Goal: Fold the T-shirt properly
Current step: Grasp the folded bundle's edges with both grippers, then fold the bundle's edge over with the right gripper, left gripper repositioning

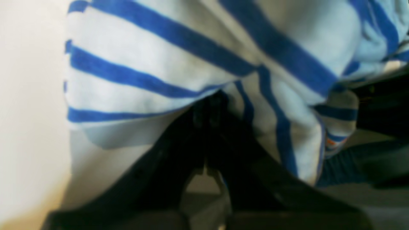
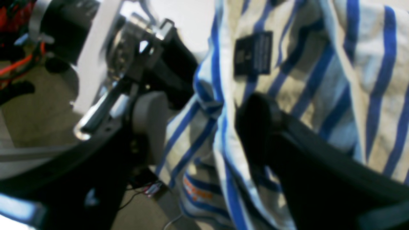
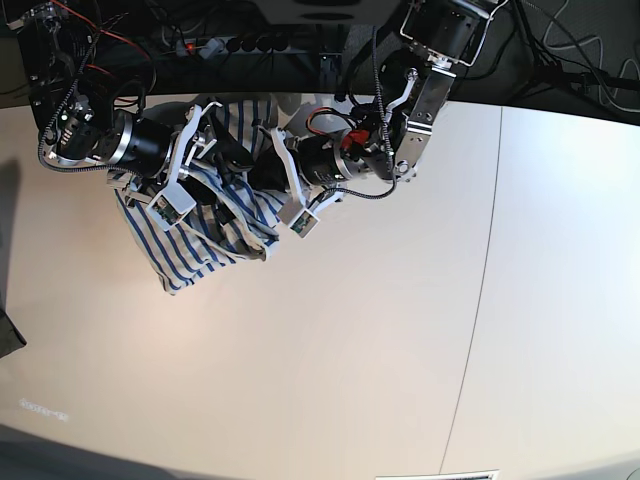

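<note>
1. My left gripper (image 1: 211, 111) is pinched tight on a fold of the T-shirt (image 3: 215, 215). In my left wrist view the striped cloth bunches right where my dark fingertips meet and hangs away from them.
2. My right gripper (image 2: 204, 127) has its jaws standing wide. One dark finger (image 2: 265, 127) lies against the striped cloth just below the neck label (image 2: 253, 53), the other is off to the left with nothing between it and the cloth. I judge this hand is not holding the shirt, only touching it.
3. The T-shirt is at the far left of the table (image 3: 350, 360), lifted and crumpled between my two arms, with its lower part draped down onto the tabletop in a loose, uneven bundle.
4. Progress, as I judge it: very little is done. No flat spread and no neat crease shows, and the sleeves cannot be made out in the bunch.
5. Left to do: spread it flat, bring the sleeves in, then fold the body over into a tidy rectangle.
</note>
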